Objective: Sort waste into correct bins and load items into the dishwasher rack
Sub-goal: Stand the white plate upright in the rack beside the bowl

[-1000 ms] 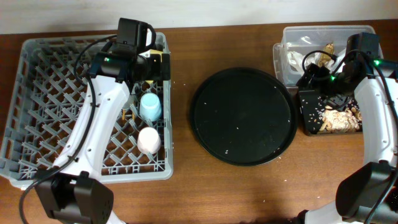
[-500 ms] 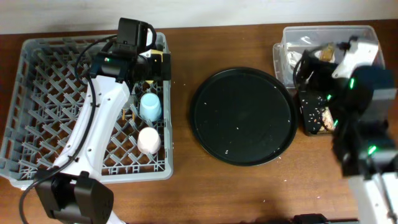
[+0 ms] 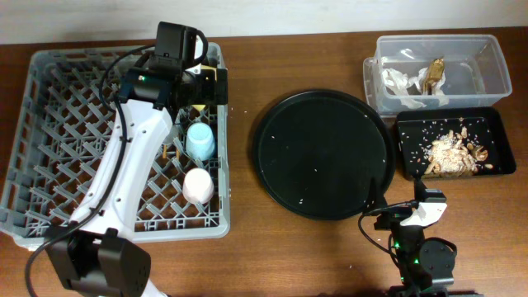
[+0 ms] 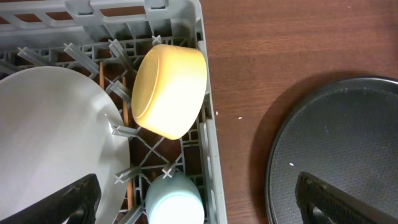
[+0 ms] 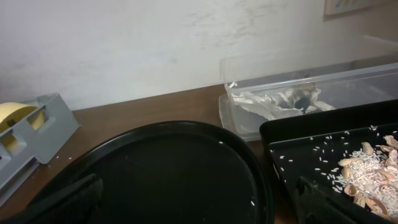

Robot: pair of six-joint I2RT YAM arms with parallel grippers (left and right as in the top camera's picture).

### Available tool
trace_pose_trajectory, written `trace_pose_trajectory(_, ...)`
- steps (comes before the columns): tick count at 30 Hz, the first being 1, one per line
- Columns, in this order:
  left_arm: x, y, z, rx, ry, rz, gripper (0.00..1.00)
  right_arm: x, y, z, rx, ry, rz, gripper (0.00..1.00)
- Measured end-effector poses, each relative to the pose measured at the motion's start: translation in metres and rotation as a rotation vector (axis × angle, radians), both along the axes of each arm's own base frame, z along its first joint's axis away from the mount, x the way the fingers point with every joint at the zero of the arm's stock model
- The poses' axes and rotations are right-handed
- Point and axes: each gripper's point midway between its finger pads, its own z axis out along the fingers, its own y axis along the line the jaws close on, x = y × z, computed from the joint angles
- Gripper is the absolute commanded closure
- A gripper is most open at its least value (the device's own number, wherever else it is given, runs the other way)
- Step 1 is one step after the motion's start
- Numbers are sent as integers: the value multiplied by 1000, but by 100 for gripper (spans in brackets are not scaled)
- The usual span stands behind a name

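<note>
The grey dishwasher rack [image 3: 49, 124] holds the yellow bowl [image 3: 216, 83], the light-blue cup [image 3: 199, 140] and the pink cup [image 3: 197, 185]. My left gripper [image 3: 200, 89] is open and empty, hovering over the rack's right edge. In the left wrist view [image 4: 199, 208] it is above the yellow bowl [image 4: 169, 90], the pale plate [image 4: 56, 143], the blue cup [image 4: 175, 200] and a chopstick [image 4: 101, 76]. The clear tub [image 3: 487, 62] holds the tissue [image 3: 398, 82] and the wrapper [image 3: 433, 73]. The black tray [image 3: 408, 148] holds the food scraps [image 3: 458, 151]. My right gripper [image 3: 396, 216] is open and empty, low at the table's front.
The large round black tray [image 3: 322, 154] lies mid-table with a few crumbs on it. It fills the right wrist view [image 5: 174, 168], with the clear tub [image 5: 298, 84] and black tray [image 5: 292, 140] to its right and the rack corner [image 5: 43, 121] at left.
My right arm has pulled back from over the tub and black tray to the front edge of the table. The left arm has not moved.
</note>
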Motion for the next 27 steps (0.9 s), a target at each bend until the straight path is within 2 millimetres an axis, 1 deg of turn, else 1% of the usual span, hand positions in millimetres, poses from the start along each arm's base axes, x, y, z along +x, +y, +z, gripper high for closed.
trace_pose_trajectory(8, 0, 0, 0, 1, 3, 0, 1, 0, 0, 0, 0, 0, 0, 2)
trace_pose_trajectory(12, -6, 5, -5, 22, 31, 10, 1, 0, 0, 0, 0, 0, 0, 1)
trace_pose_trajectory(13, -9, 7, -8, 34, 46, 16, 1, 0, 0, 0, 0, 0, 0, 2)
trace_pose_trajectory(14, -7, 7, -13, 35, 37, 18, 1, 0, 0, 0, 0, 0, 0, 2)
trace_pose_trajectory(15, -1, 6, -22, 40, 12, 6, 1, 0, 0, 0, 0, 0, 0, 2)
trace_pose_trajectory(17, 11, -2, -30, 72, -66, -105, 1, 0, 0, 0, 0, 0, 0, 1)
trace_pose_trajectory(19, 6, -4, -29, 95, -97, -176, 1, 0, 0, 0, 0, 0, 0, 2)
trace_pose_trajectory(20, -11, 6, -21, 106, -110, -191, 1, 0, 0, 0, 0, 0, 0, 1)
trace_pose_trajectory(22, -33, 41, 14, 107, -242, -135, 1, 0, 0, 0, 0, 0, 1, 2)
trace_pose_trajectory(23, -61, 70, 17, 117, -304, -73, 1, 0, 1, 0, 0, 0, 3, 2)
trace_pose_trajectory(24, -73, 83, 23, 122, -365, -41, 1, 0, 1, 0, 0, 1, 3, 2)
trace_pose_trajectory(25, -103, 96, 10, 125, -426, -9, 1, 0, 2, 0, 0, 1, 8, 2)
trace_pose_trajectory(27, -142, 107, 0, 133, -536, 28, 1, 0, 2, 0, 1, -1, 11, 2)
